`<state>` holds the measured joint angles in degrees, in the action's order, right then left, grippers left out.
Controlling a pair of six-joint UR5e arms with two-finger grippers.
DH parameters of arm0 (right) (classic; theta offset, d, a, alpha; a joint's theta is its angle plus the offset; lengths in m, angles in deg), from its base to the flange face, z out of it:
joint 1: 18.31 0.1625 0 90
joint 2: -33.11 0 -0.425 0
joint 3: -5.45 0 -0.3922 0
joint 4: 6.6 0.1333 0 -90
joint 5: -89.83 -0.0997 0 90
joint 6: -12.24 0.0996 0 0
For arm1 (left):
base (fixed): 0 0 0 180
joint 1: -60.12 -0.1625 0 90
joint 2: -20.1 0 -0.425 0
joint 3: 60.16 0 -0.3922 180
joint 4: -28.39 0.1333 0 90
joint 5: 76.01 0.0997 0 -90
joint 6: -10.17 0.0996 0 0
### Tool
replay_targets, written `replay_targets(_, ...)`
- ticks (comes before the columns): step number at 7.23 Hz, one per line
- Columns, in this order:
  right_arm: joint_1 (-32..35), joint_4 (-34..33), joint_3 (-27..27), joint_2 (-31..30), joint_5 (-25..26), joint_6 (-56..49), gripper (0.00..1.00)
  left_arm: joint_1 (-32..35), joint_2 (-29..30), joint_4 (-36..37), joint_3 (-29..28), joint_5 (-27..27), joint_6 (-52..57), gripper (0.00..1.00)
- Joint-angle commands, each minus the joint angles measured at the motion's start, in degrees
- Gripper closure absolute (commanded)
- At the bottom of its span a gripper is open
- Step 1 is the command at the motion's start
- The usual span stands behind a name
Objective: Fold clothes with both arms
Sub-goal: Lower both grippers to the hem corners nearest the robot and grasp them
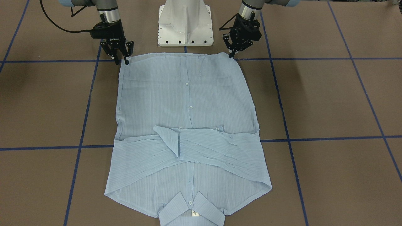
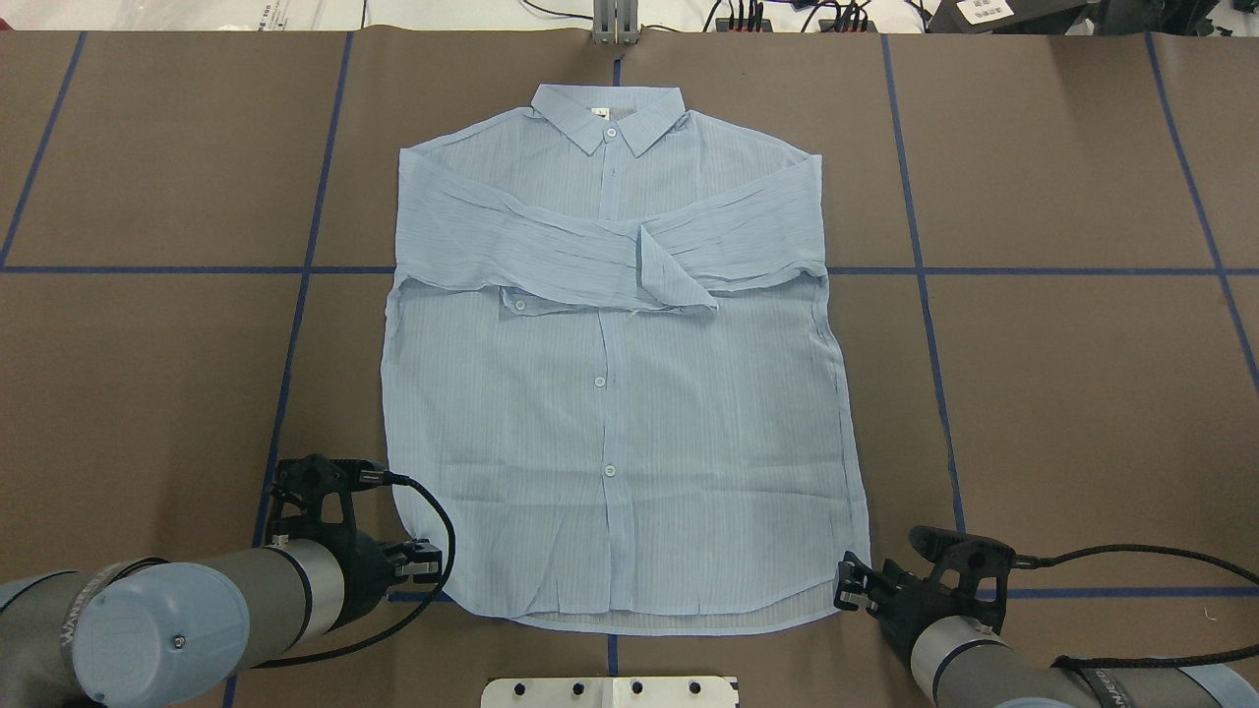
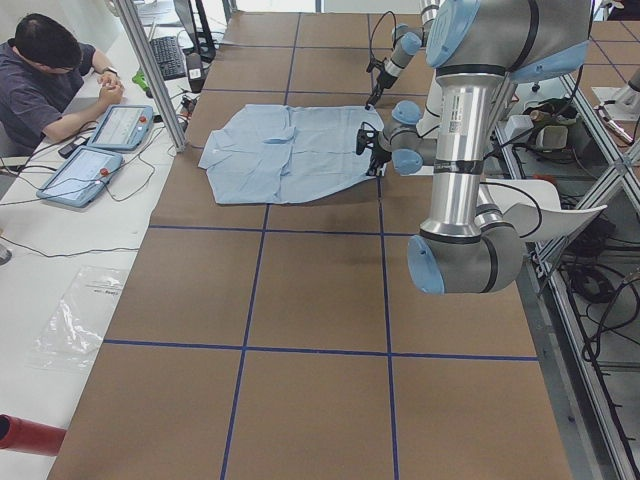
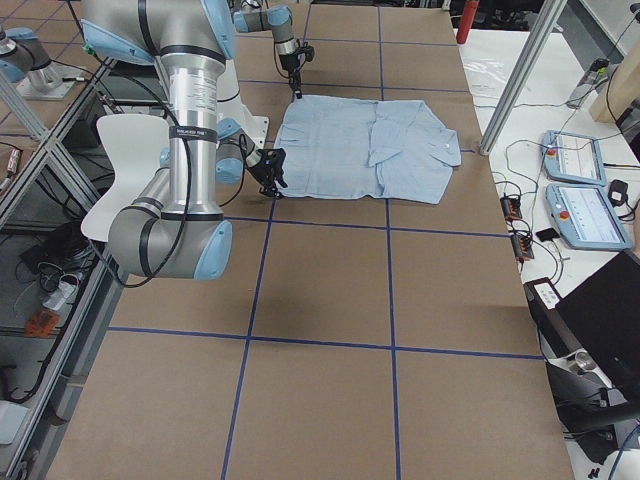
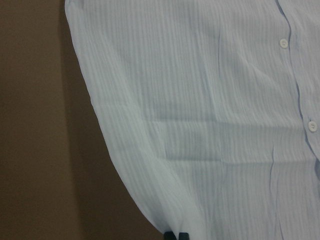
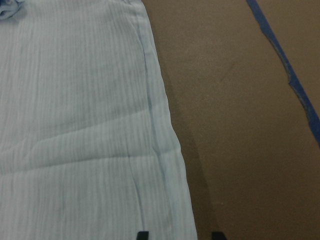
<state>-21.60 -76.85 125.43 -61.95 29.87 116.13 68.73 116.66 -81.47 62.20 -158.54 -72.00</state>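
The thin, light-blue, finely striped button-up shirt [image 2: 610,413] lies flat and face-up on the brown paper-covered table [image 2: 1062,393]. Its collar [image 2: 608,113] is on the side far from the robot, its two long sleeves [image 2: 580,251] are crossed over the chest, and its hem [image 2: 629,615] is nearest the base. The black two-finger left gripper [image 1: 231,54] sits at one hem corner with its fingers drawn together; whether any cloth is actually pinched between them cannot be told. The black two-finger right gripper [image 1: 122,59] is at the other corner with its fingers apart. In its wrist view one fingertip [image 6: 142,235] is over fabric and the other over bare table, straddling the side edge. The likeliest trouble, as I judge it, is an uneven grasp. If the left gripper has closed on nothing, or on the top layer alone, a lift would raise only one corner or peel the front panel off the back, and the hem would skew. The right gripper is set close to the edge, so a shallow bite on such thin, crinkled cloth could slip out once the fabric's weight comes on, and pressing too low could nip the paper covering as well. Should the two arms rise or travel out of step, the fold line would run crooked across the button placket. The loosely crossed sleeves, one with a turned-up cuff [image 2: 674,275], could also shift or bunch if the body fabric drags beneath them.
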Motion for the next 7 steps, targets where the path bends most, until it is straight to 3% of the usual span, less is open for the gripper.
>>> replay_targets(1,-0.48,-0.85,0.07,-0.13,-0.07,-0.44,0.69,0.00,-0.06,0.00,-0.02,-0.09,0.00,1.00)
replay_targets(3,-0.66,-0.85,0.07,0.14,0.02,-0.44,1.00,0.09,-0.23,0.00,-0.02,-0.09,0.00,1.00)
replay_targets(5,-0.57,-0.85,0.77,0.66,0.11,-0.53,1.00,0.00,-0.24,0.00,-0.02,-0.09,0.09,1.00)
replay_targets(6,-0.05,-4.59,4.34,0.67,-0.41,-1.05,1.00,0.09,-0.06,0.00,0.51,-0.35,0.26,1.00)
replay_targets(7,0.83,-12.72,10.38,0.75,-3.20,-1.49,1.00,0.09,-0.41,0.09,1.99,-0.70,0.52,1.00)
